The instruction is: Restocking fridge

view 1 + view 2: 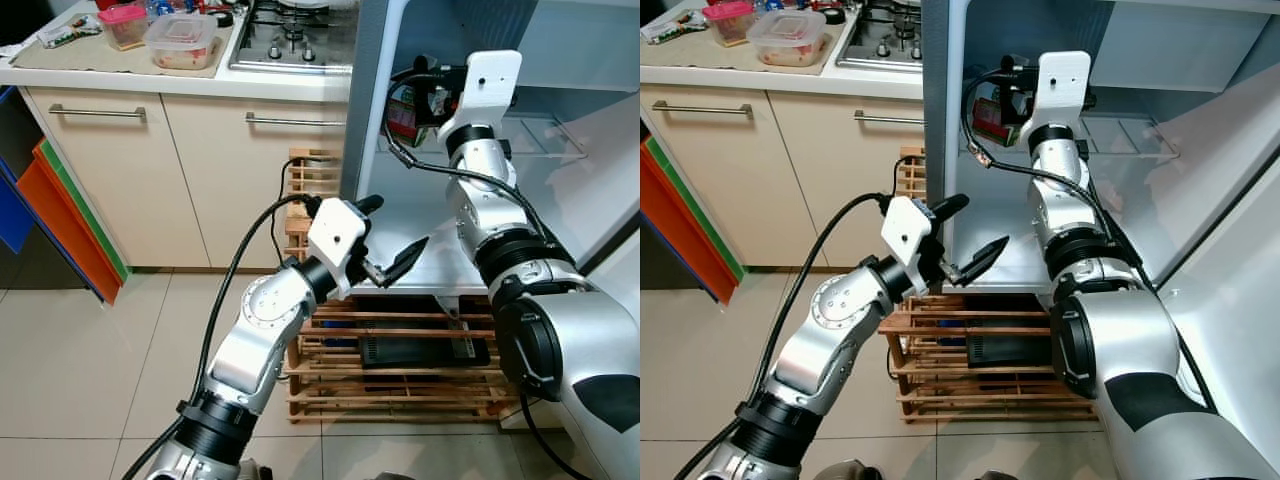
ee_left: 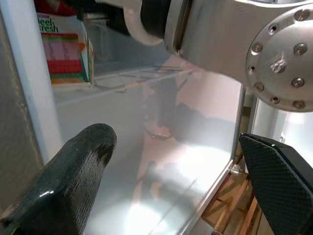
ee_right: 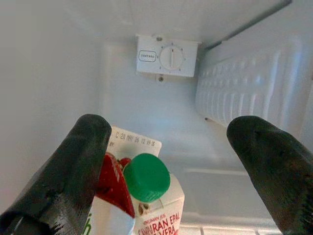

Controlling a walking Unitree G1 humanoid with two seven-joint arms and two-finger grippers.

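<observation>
The right gripper is raised inside the open fridge, its 2 fingers spread wide above a juice carton with a green cap; the carton is not gripped and stands on the upper wire shelf. The left gripper is held at the fridge's lower edge, fingers spread, nothing between them.

1 juice carton w/ green cap on fridge shelf, 2 plastic food containers on counter, 1 gas hob, 2 cabinet handles, 1 wooden crate rack.
</observation>
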